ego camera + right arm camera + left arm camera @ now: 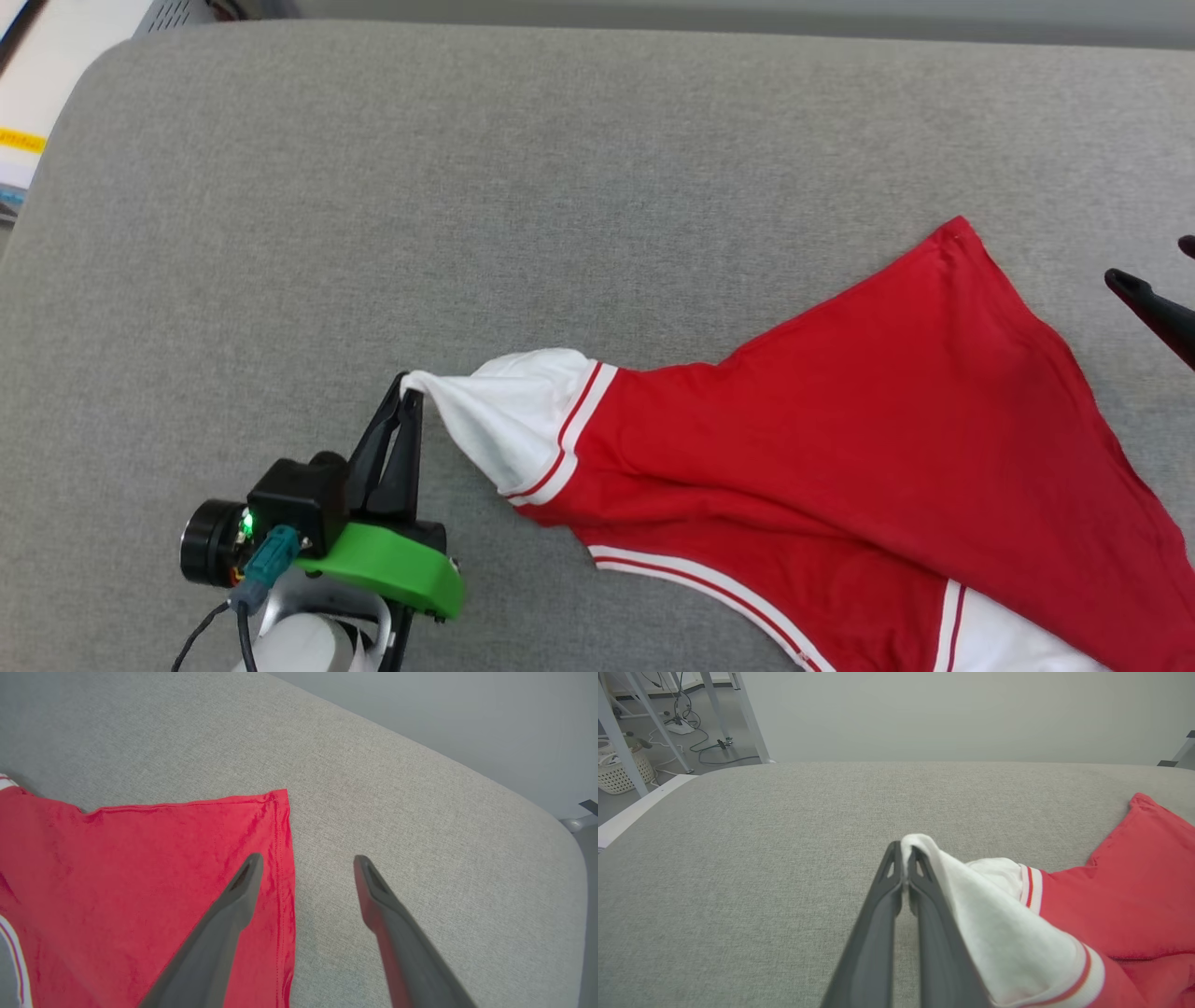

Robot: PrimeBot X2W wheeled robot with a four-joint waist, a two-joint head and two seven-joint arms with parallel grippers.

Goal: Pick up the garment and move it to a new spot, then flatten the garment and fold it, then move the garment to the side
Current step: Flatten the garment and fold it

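The garment (868, 439), red with white sleeves and red-white striped trim, lies spread over the right half of the grey table (467, 187). My left gripper (408, 390) is shut on the tip of the white sleeve (509, 411), stretching it leftward; the left wrist view shows the sleeve (994, 933) pinched at the gripper (903, 851). My right gripper (306, 861) is open above the garment's (140, 882) far hem corner, with nothing between its fingers; one finger is over the red cloth, the other over bare table. Both of its fingertips (1125, 282) show at the head view's right edge.
The padded grey table has rounded corners, and its right edge (560, 868) is near my right gripper. Off the table's far left stand metal frame legs (752, 718), cables and a white basket (621, 772) on the floor.
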